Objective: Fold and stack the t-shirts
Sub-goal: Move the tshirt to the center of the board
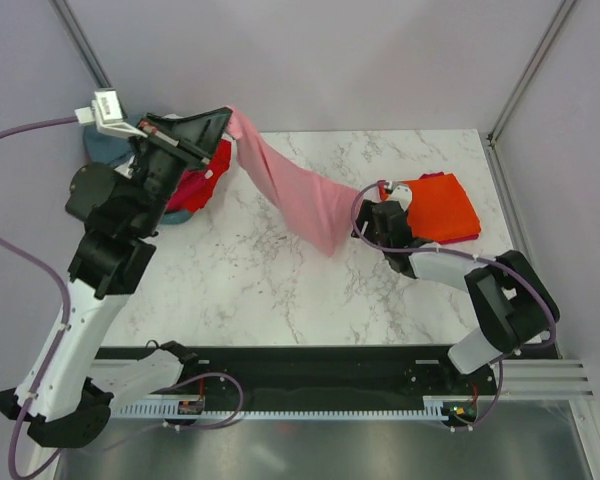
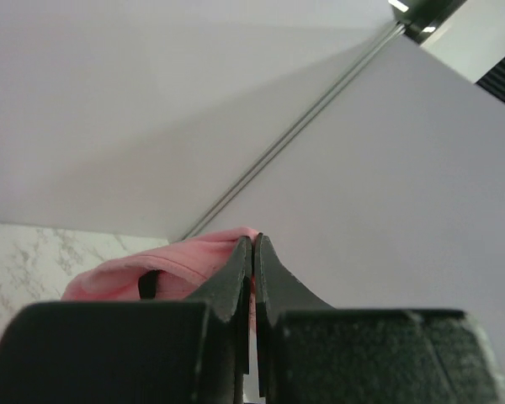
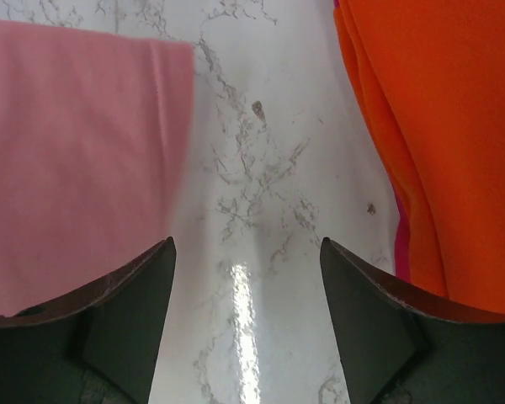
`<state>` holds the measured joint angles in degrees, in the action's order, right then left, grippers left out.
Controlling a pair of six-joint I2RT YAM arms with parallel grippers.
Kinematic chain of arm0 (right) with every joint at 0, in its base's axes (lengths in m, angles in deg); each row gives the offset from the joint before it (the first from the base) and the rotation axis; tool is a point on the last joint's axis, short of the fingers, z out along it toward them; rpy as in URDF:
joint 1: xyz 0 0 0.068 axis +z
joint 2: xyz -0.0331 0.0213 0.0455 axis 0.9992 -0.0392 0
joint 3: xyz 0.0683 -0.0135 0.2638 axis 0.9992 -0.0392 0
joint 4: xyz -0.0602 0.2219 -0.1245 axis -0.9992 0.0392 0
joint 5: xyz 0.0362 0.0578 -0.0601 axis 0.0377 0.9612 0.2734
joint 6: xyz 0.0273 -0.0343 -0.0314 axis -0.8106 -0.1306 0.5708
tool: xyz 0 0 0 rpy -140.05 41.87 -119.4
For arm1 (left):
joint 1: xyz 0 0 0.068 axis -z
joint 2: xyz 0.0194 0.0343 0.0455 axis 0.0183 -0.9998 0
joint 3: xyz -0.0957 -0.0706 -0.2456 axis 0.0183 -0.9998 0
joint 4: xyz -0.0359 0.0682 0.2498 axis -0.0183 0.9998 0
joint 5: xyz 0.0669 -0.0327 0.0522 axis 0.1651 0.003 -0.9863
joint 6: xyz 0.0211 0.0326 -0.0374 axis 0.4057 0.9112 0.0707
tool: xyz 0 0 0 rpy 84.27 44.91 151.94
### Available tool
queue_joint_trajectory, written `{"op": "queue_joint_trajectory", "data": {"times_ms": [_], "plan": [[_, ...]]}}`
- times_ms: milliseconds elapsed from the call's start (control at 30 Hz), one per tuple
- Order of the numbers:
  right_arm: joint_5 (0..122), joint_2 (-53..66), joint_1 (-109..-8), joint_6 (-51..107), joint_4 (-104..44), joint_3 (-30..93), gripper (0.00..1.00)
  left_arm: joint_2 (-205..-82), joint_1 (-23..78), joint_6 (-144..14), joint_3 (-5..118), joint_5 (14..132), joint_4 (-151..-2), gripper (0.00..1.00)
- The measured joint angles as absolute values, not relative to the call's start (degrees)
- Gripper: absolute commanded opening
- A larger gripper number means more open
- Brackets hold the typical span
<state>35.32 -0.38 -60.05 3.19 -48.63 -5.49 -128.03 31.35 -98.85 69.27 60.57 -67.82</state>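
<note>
A light pink t-shirt (image 1: 295,190) hangs stretched in the air from the back left down to the table's middle. My left gripper (image 1: 223,118) is raised there and shut on the shirt's upper edge; in the left wrist view the jaws (image 2: 252,244) pinch the pink cloth (image 2: 177,265). A folded bright orange t-shirt (image 1: 445,205) lies at the right with a magenta one under it. My right gripper (image 1: 378,205) sits low between the pink shirt's lower end and the orange stack. It is open (image 3: 247,252) over bare marble, with pink cloth (image 3: 76,151) to its left and orange cloth (image 3: 446,126) to its right.
A heap of shirts lies at the back left under the left arm: red (image 1: 205,175), teal-grey (image 1: 105,150) and a bit of white (image 1: 177,215). The marble table (image 1: 280,300) has frame posts at its back corners and a black rail along the near edge.
</note>
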Motion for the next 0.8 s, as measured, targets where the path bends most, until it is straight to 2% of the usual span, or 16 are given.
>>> {"op": "queue_joint_trajectory", "data": {"times_ms": [333,633,800], "plan": [[36.37,-11.07,-63.64,1.38,-35.47,10.82,0.77,-124.77,31.35,-96.29,67.98,58.49,-70.05,0.02],[38.64,-16.71,-68.49,-0.09,-29.00,15.60,0.68,-125.41,31.35,-95.35,66.04,56.83,-69.02,0.02],[39.49,-18.48,-69.95,-0.50,-27.43,17.05,0.67,-125.04,31.35,-94.70,65.99,55.91,-69.04,0.02]]}}
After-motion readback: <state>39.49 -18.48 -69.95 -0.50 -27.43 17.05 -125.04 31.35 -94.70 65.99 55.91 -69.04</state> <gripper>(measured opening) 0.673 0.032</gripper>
